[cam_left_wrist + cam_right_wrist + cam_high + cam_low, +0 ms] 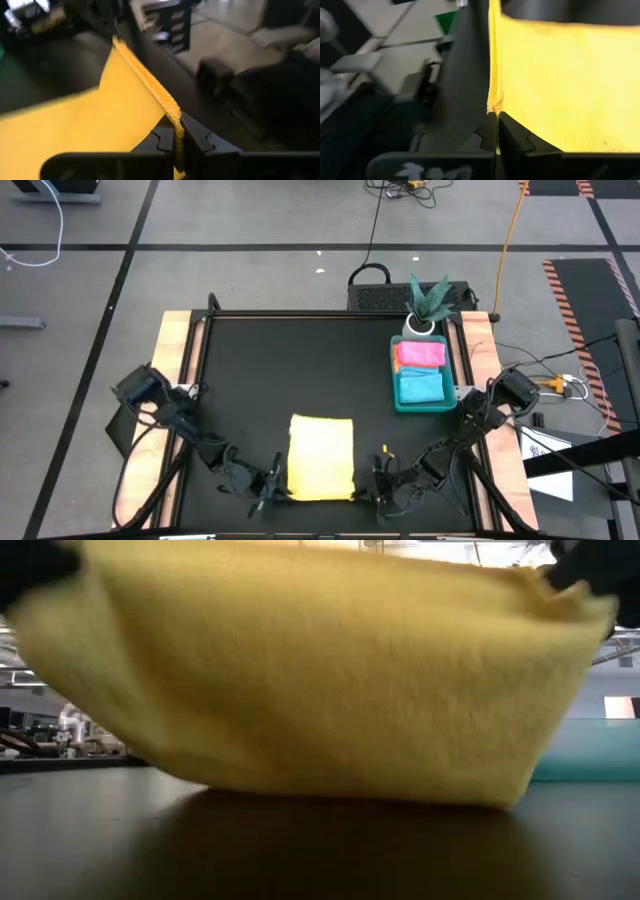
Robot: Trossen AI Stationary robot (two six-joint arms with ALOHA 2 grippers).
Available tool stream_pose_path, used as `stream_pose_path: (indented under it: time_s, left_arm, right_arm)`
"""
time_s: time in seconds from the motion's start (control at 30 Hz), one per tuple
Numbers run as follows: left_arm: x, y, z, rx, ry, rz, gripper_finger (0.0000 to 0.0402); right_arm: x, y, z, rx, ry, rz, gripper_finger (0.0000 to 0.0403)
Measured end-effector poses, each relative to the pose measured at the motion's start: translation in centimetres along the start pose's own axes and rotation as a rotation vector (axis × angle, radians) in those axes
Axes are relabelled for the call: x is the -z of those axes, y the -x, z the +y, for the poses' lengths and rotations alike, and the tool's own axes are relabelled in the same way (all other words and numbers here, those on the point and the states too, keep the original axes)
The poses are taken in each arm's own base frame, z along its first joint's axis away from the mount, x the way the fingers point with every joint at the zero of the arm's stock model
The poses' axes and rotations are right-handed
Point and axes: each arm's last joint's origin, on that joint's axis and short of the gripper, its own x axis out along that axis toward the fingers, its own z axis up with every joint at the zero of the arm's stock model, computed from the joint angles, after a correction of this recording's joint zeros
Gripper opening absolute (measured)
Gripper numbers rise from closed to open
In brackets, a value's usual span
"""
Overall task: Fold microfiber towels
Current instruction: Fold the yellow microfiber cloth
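From above, a yellow towel (321,457) is lying at the bottom centre of the frame on the black table (270,370), with the left claw (272,483) pinching its lower-left corner and the right claw (377,480) pinching its lower-right corner. At the right of the frame, a pink towel (420,353) and a light blue towel (420,387) are sitting folded in a green tray (398,402), below a potted plant (428,305). At table height, the yellow towel (320,680) is filling most of the frame, its upper corners lifted while its lower edge is touching the table (300,850). In the left wrist view, the left claw (178,142) is clamping the towel's hemmed edge (145,82). In the right wrist view, the right claw (497,131) is closing on the yellow towel (565,85) at the hem.
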Motion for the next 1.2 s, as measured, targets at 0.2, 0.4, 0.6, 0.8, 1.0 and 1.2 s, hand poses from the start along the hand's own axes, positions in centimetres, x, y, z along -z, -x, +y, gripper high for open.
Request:
stream_pose_path:
  time_s: [0.2, 0.4, 0.6, 0.8, 1.0, 1.2]
  left_arm:
    - [-1.8, 1.0, 1.6, -0.059, 0.016, 0.037, 0.0010]
    - [-1.6, 2.1, 4.6, -0.246, 0.088, 0.171, 0.0016]
    - [-2.6, 3.6, 6.6, -0.310, 0.101, 0.212, 0.0012]
    - [-1.0, 3.7, 8.9, -0.396, 0.115, 0.358, 0.0017]
    - [0.3, 3.8, 11.0, -0.486, 0.145, 0.421, 0.0014]
    - [0.4, 3.9, 12.1, -0.514, 0.153, 0.417, 0.0019]
  right_arm:
    - [-0.1, 0.3, 0.0, 0.127, 0.089, -0.086, 0.0000]
    - [-1.1, 0.4, -1.3, 0.316, 0.085, -0.179, 0.0000]
    - [-3.0, -0.1, -3.7, 0.428, 0.062, -0.215, 0.0000]
    - [-3.5, -0.8, -7.5, 0.571, 0.016, -0.141, 0.0000]
    - [-3.0, -0.8, -9.7, 0.674, -0.051, -0.061, 0.0000]
    - [-2.8, -0.7, -9.9, 0.688, -0.041, -0.041, 0.0000]
